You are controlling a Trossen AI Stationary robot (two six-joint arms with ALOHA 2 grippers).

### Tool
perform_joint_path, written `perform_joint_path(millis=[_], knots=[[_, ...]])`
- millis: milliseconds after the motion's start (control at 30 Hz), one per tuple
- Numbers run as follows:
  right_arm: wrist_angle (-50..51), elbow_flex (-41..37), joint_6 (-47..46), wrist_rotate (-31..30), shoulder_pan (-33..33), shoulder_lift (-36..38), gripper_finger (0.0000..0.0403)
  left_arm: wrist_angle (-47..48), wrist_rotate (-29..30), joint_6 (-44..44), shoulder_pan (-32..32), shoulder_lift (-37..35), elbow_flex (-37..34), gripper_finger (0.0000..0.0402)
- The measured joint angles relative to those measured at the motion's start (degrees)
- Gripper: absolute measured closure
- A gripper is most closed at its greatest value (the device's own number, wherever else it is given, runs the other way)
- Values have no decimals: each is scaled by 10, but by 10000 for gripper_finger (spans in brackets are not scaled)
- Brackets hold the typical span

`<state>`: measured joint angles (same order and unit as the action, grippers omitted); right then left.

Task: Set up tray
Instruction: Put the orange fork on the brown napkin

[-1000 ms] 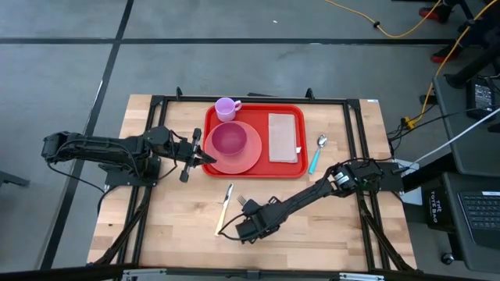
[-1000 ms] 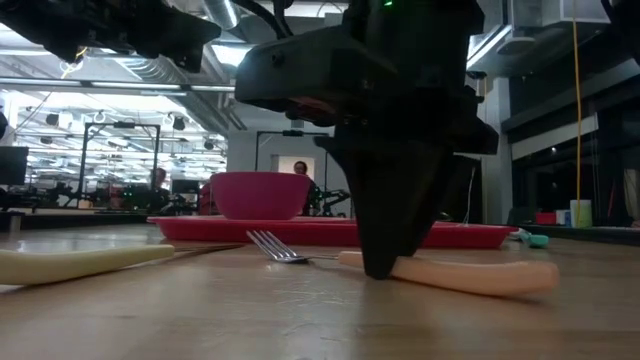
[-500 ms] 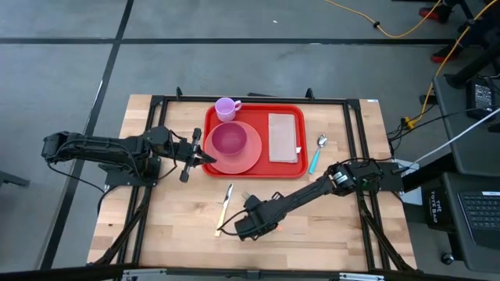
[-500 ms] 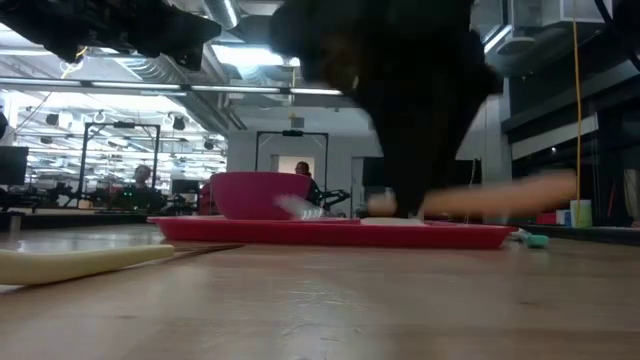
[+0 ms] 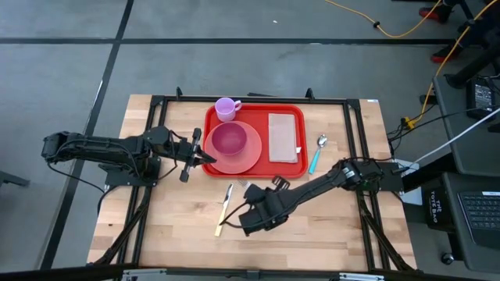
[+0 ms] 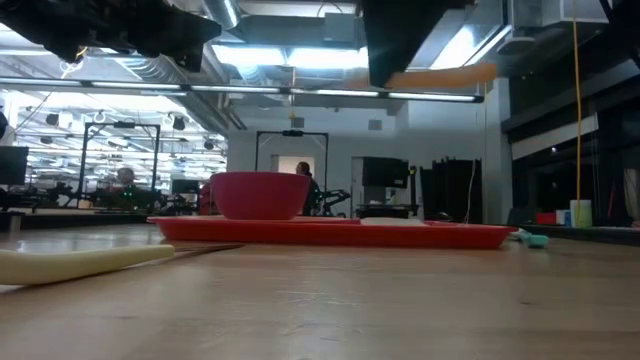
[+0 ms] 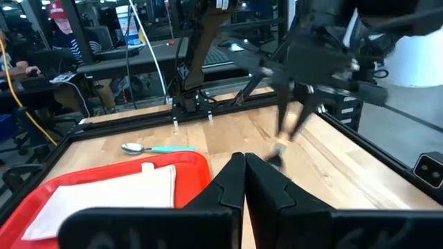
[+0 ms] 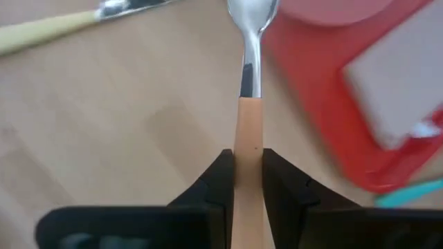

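Fork (image 8: 248, 138) sits pinched in the right gripper (image 8: 243, 173), lifted off the table, its handle running back between the fingers and its tines aimed toward the tray (image 5: 291, 170) just ahead (plate side nearest). Left gripper (image 7: 243, 181), fingers together on nothing, waits at the tray's left edge.

So a second ago my right end effector (image 5: 251, 204) was down on the surface clamped on the peach-handled fork (image 8: 249, 124). Now it's lifted the fork clear off the wood and swung it closer to the tray (image 5: 291, 167).
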<state>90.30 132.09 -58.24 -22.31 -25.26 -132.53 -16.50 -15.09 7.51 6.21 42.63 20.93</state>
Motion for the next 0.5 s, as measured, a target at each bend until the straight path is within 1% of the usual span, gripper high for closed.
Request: perform_joint_path(millis=[200,300,400,500], knots=[[-2,-44,15,-54,0,40,344,4,0,-3,0,0,0,398],[-16,-87,6,-77,-2,65,344,4,0,-7,0,0,0,398],[-37,-151,-19,-92,-7,95,344,4,0,-8,0,0,0,398],[-98,-241,-31,-96,-15,139,344,5,0,-8,0,0,0,398]])
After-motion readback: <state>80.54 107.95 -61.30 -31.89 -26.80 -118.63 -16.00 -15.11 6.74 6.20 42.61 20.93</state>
